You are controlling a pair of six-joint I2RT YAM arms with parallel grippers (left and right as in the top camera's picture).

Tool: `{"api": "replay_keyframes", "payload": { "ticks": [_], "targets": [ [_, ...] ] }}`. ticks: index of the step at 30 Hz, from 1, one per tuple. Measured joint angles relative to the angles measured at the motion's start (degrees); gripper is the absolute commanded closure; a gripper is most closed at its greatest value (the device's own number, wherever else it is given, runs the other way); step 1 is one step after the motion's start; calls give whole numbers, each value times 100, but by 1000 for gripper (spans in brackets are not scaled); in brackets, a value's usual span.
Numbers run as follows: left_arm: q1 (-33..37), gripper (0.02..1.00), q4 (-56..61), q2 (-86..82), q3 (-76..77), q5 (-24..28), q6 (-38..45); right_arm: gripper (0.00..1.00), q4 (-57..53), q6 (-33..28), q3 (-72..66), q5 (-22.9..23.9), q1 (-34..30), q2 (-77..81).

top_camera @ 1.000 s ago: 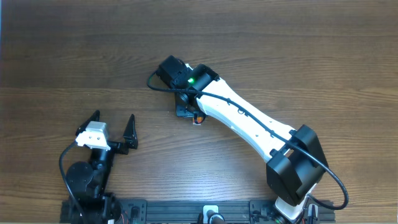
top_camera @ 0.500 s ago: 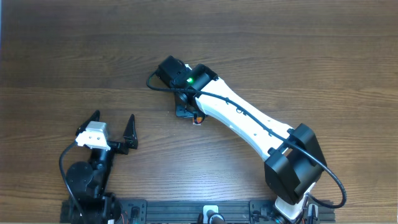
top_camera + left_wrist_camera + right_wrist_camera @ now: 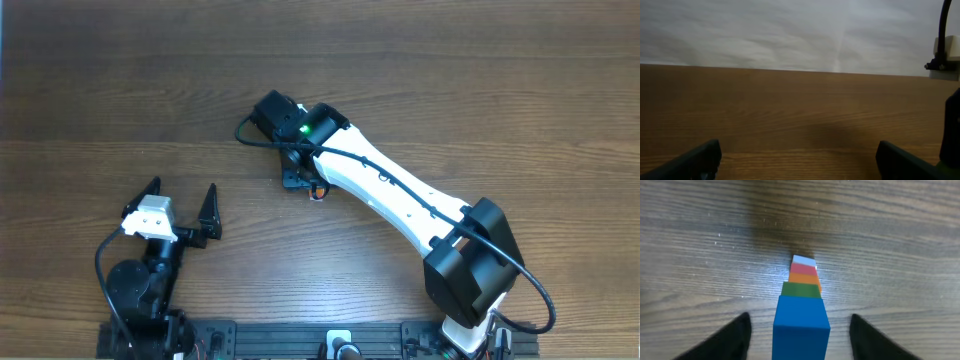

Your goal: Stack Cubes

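Cubes (image 3: 801, 300) stand in one stack close to the middle of the tabletop (image 3: 480, 90). In the right wrist view the blue cube (image 3: 801, 332) is on top. Under it come the green cube (image 3: 801, 289), the orange cube (image 3: 804, 278) and the red cube (image 3: 803, 268). The pale cube (image 3: 804, 260) is the lowest and rests on the wood. The stack looks upright, and the edges of the cubes are nearly in line.

The right hand (image 3: 800, 316) is above the stack with its two fingers apart, one at each side of the blue cube. A gap of bare wood shows between each finger and the cube, so the fingers do not touch it. In the top view the right arm (image 3: 390, 195) stands at 5 o'clock from the stack and reaches over it toward 11 o'clock. A small bit of red and orange shows just beside the wrist.

The left hand (image 3: 182, 205) is well apart from the stack, at about 8 o'clock from it, near the base of its own arm. Its fingers are spread wide and hold nothing. In the left wrist view the brown tabletop runs out to a pale wall (image 3: 790, 35).
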Motion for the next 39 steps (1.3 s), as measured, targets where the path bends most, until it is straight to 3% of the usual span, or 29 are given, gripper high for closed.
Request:
{"api": "replay_keyframes", "payload": {
  "ticks": [4, 12, 18, 25, 30, 35, 39],
  "targets": [
    [0, 18, 0, 0, 2, 0, 0, 9, -4, -17, 0, -2, 0, 0],
    [0, 20, 2, 0, 0, 0, 0, 7, 0, -24, 0, -2, 0, 0],
    [0, 18, 2, 0, 0, 0, 0, 9, -11, -669, 490, -9, -195, 0],
    [0, 20, 0, 0, 0, 0, 0, 7, 284, -1836, 1958, -4, -1239, -81],
    [0, 18, 0, 0, 2, 0, 0, 7, 361, -2328, 2055, 304, -2157, -413],
    [2, 18, 0, -2, 0, 0, 0, 7, 546, -2793, 1580, 654, -2922, -883],
    [0, 18, 0, 0, 0, 0, 0, 9, 1211, -3023, 358, 789, -3423, -1707]
  ]
}}
